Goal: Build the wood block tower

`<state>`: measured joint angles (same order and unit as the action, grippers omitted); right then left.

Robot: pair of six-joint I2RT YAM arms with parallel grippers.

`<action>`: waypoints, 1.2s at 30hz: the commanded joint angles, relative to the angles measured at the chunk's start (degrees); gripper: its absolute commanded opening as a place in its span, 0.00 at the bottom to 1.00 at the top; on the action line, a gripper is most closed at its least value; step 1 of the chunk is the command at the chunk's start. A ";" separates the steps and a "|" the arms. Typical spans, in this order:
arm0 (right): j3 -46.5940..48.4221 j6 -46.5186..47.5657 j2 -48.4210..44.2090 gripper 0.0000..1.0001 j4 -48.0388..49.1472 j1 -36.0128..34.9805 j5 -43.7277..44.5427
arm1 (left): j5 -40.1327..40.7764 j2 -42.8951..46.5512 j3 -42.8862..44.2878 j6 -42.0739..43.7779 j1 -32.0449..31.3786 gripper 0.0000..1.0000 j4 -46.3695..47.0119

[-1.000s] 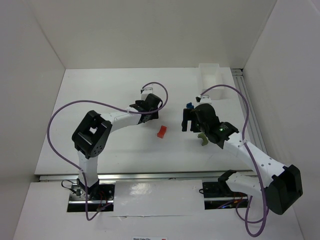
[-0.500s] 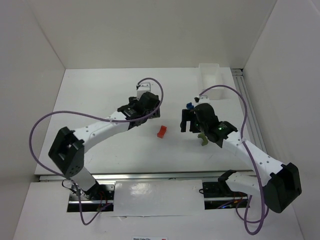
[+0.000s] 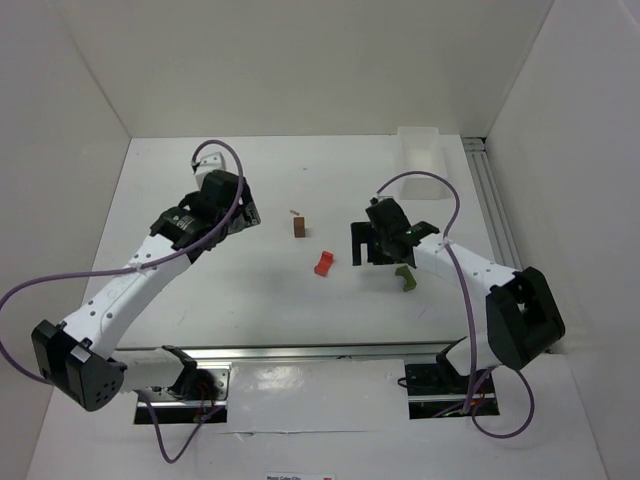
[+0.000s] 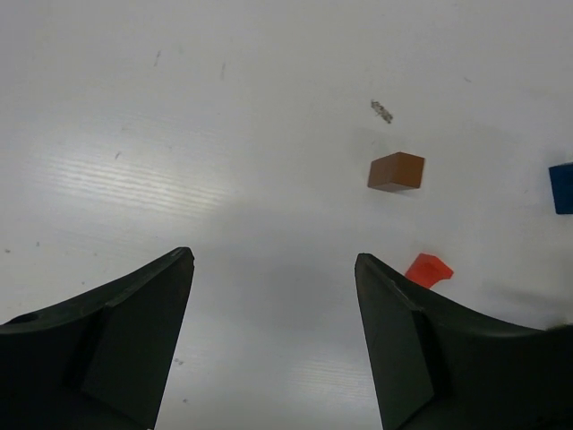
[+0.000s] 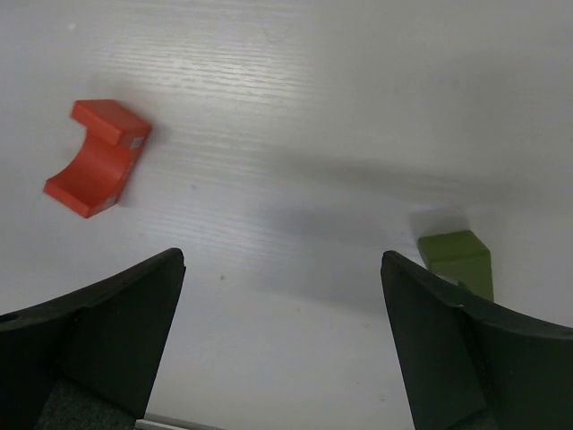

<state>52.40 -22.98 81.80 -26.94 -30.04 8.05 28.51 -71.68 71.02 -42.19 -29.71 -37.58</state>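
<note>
**A:** Which piece comes next, and which arm is nearer?

**B:** The red block (image 3: 323, 263), I'd judge. It lies on the table at the centre of the top view, just left of and a little below the right gripper (image 3: 362, 245). The left gripper (image 3: 240, 212) is well apart, toward the upper left.

**A:** How does it lie?

**B:** In the right wrist view it sits at the upper left, outside the span of the fingers. Its long axis runs diagonally from upper right to lower left, and the notch seems to face the left edge. The wrist would need to shift left and turn to match.

**A:** Jaws?

**B:** Both pairs are spread wide and empty.

**A:** And the arm's pose?

**B:** The right forearm reaches in from the lower right, with the wrist tipped down at the table.

**A:** The other pieces?

**B:** The brown block (image 3: 300, 227) stands alone near the red one, up and to its left, with nothing on it. The green block (image 5: 458, 260) is just beside the right-hand finger. The blue block (image 4: 562, 188) shows at the right edge of the left wrist view.
</note>
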 commanded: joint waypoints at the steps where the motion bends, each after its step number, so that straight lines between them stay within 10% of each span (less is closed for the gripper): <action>1: 4.02 3.46 -0.94 0.97 3.11 -2.38 -4.52 | -4.07 3.47 -1.15 1.14 2.73 0.85 -3.46; 17: 9.57 29.39 11.28 1.00 10.67 -6.61 -17.28 | -9.00 9.63 -5.46 3.61 4.49 0.85 -3.46; 36: 15.81 29.31 23.50 1.00 16.57 -5.55 -28.35 | -10.85 11.30 -5.99 5.19 4.49 0.85 -2.41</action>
<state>66.13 6.28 106.00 -12.82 -35.97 -17.17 17.82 -62.11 65.21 -38.57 -25.54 -41.80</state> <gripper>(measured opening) 0.999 0.854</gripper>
